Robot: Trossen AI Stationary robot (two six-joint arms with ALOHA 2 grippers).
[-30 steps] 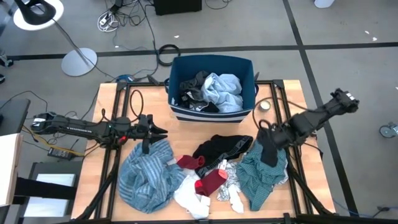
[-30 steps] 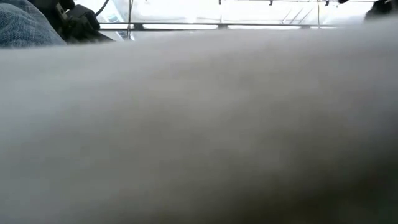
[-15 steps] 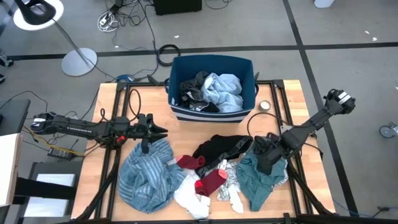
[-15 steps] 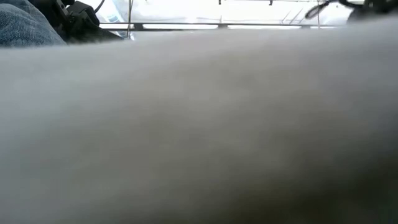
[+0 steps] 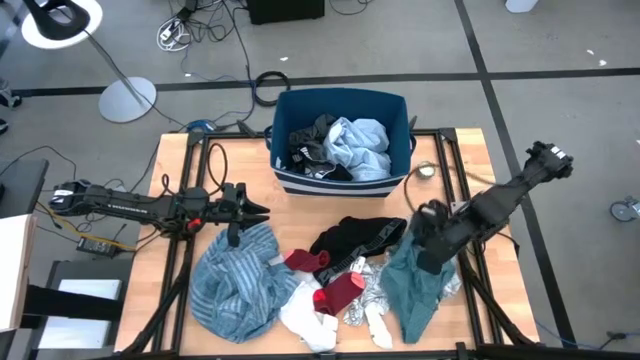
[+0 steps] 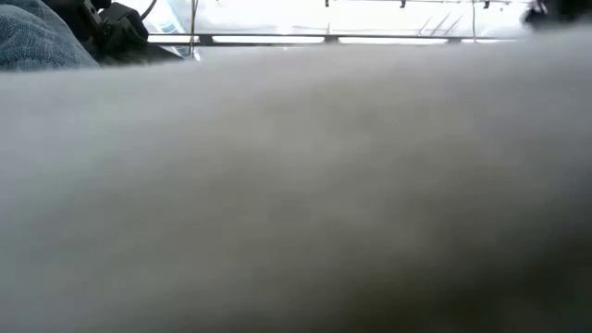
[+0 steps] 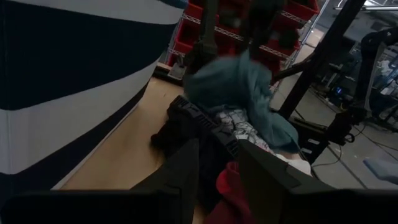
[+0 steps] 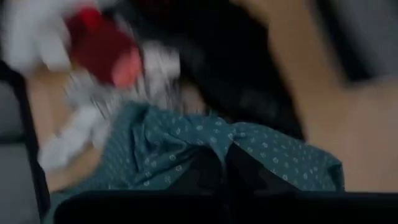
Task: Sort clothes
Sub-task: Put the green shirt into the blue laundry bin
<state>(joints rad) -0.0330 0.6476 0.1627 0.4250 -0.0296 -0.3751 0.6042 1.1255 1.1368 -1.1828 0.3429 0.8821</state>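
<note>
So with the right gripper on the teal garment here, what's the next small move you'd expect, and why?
Probably a lift straight up. The right gripper looks shut on the teal garment, whose upper part is bunched at the fingers while the rest lies on the table. Raising it would free it from the patterned piece before carrying it toward the bin. The left gripper waits near the striped garment.

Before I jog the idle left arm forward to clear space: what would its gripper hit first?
Probably the black garment, straight past the left gripper; the teal garment hangs farther along. Depth is unclear.
</note>
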